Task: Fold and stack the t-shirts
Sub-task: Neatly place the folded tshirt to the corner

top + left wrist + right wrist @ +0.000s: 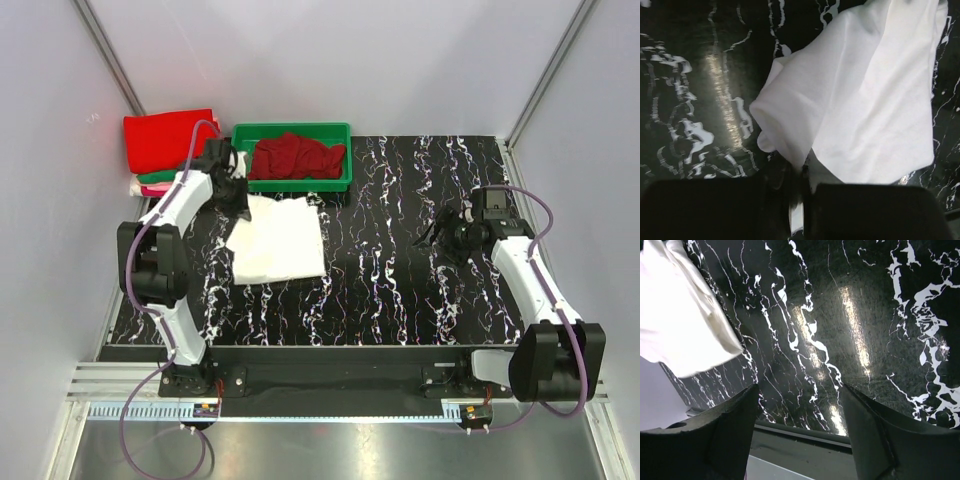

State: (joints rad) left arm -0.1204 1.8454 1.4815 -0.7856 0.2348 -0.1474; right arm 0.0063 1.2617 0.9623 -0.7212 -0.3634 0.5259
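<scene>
Taking in the black marbled table point(400, 280), with the white t-shirt point(278, 240) lying folded left of centre, far-left corner pinched tight in the left gripper point(800, 175), and the right gripper point(799, 387) gaping wide, empty, well apart.

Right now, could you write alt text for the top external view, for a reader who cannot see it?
The left end effector pinches the far corner of a folded white t-shirt on a black marbled table. The right end effector hangs open over bare table. Behind sit a green tray holding red cloth and a red-topped folded stack.
</scene>
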